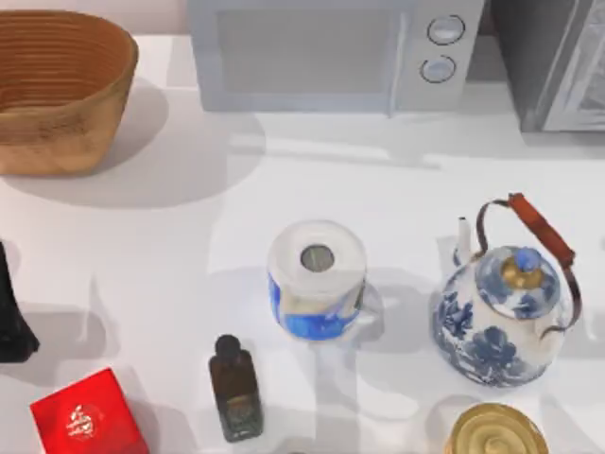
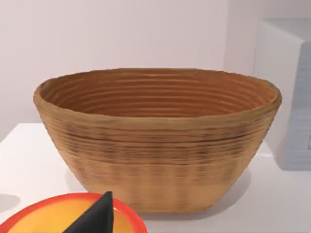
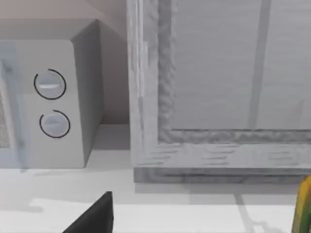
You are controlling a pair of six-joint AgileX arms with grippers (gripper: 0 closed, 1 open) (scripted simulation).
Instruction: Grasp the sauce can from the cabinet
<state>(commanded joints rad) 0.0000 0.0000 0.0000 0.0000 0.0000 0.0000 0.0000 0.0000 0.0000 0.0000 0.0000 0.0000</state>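
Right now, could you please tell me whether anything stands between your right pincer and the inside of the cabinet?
Yes: the cabinet has its pale framed door panel facing the right pincer, seemingly shut and covering the interior. The left arm sits at the top view's left edge.

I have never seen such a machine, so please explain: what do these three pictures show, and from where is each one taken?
This is a two-armed table robot, rendered by computer. One camera looks down from above, and one sits on each wrist. On the table are a basket, microwave, cabinet, white paper roll, teapot, bottle, red box and gold tin. The left gripper faces the basket, close to a round orange thing with a red rim. The right gripper faces the cabinet's door. I see nothing held.
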